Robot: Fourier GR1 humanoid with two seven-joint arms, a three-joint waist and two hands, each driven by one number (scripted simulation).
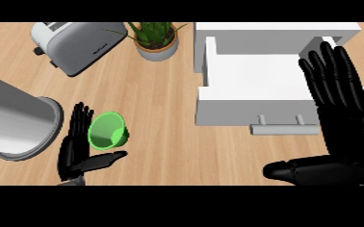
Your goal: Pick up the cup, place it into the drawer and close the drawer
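A green cup (pixel 108 131) stands upright on the wooden counter at the lower left, its mouth facing up at me. My left hand (pixel 77 146) is beside it, fingers straight along its left edge and thumb stretched out below it, not curled round it. The white drawer (pixel 249 77) stands pulled out at the upper right, its inside bare, with a grey handle (pixel 284 129) on its front. My right hand (pixel 334 101) is open with fingers straight up, covering the drawer's right side.
A silver toaster (pixel 74 43) sits at the upper left. A potted plant (pixel 155 41) stands just left of the drawer. A large grey metal pot (pixel 21 122) fills the left edge, close behind my left hand.
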